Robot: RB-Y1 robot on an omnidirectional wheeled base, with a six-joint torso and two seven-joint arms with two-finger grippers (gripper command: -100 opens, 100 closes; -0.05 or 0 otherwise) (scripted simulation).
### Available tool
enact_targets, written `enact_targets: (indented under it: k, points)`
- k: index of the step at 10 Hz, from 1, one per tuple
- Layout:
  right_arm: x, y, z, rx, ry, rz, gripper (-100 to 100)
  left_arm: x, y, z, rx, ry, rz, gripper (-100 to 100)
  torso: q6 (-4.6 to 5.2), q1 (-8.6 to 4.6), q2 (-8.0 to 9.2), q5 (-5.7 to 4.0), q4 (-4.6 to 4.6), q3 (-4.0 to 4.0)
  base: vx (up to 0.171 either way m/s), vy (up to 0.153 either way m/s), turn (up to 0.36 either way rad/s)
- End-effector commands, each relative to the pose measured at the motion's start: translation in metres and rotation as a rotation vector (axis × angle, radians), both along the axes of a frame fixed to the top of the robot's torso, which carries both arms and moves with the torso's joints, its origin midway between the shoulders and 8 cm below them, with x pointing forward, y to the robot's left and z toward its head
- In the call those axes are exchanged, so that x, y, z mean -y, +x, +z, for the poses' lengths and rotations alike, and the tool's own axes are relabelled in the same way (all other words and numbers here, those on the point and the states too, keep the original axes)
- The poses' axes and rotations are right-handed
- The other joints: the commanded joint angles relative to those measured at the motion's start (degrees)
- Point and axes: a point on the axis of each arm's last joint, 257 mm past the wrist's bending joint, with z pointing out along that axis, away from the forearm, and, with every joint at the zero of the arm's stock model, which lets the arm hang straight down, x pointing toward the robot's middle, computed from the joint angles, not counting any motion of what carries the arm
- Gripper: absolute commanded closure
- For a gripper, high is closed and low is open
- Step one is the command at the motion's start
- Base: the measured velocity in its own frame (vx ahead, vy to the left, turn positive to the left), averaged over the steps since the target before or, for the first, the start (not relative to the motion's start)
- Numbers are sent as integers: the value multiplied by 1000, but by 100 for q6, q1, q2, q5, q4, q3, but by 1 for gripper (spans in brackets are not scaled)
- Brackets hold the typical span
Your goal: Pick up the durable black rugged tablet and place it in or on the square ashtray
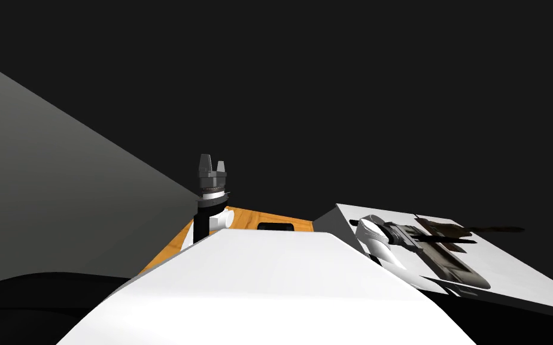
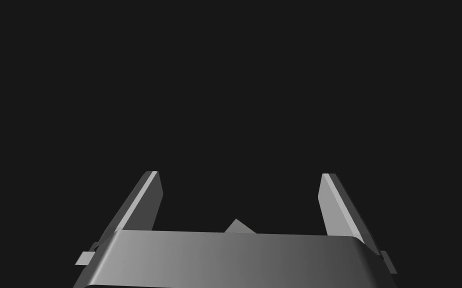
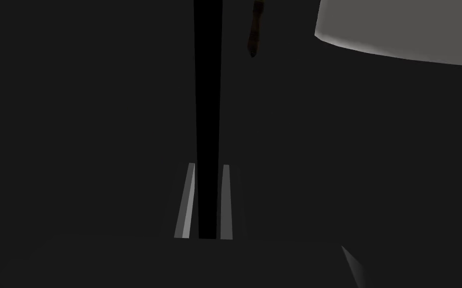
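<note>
right fingers (image 3: 226, 200) pinch tablet (image 3: 207, 100), left fingers (image 2: 142, 205) apart

Bench (image 1: 242, 217) lying ahead, second surface (image 1: 509, 263) to its right
A low rectangular thing (image 1: 275, 226) is lying on the bench. The left claw (image 1: 212, 160) is standing upright at the bench's left end. Right of the bench, the right claw (image 3: 207, 167) is hanging over the second surface, the tablet (image 3: 207, 75) sitting between its fingers.
</note>
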Motion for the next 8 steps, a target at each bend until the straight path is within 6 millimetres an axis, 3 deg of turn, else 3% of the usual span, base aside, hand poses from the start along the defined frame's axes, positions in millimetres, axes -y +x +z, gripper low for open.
enact_targets:
  k: [1, 3, 8]
  points:
    - [11, 3, 11, 20, -7, 2, 100, 0, 0, 0, 0, 0, 0, 0, 0, 0, 0, 0, 0, 0, -52, 112, 41]
    - [22, 6, 23, 43, -14, 2, 100, 0, 0, 0, 0, 0, 0, 0, 2, 16, -6, 3, 0, -2, -20, 112, 23]
    - [64, 18, 81, 105, -50, 12, 100, 0, 0, 0, 0, 0, 0, 0, 4, 12, -1, 16, 7, 4, -24, 83, 15]
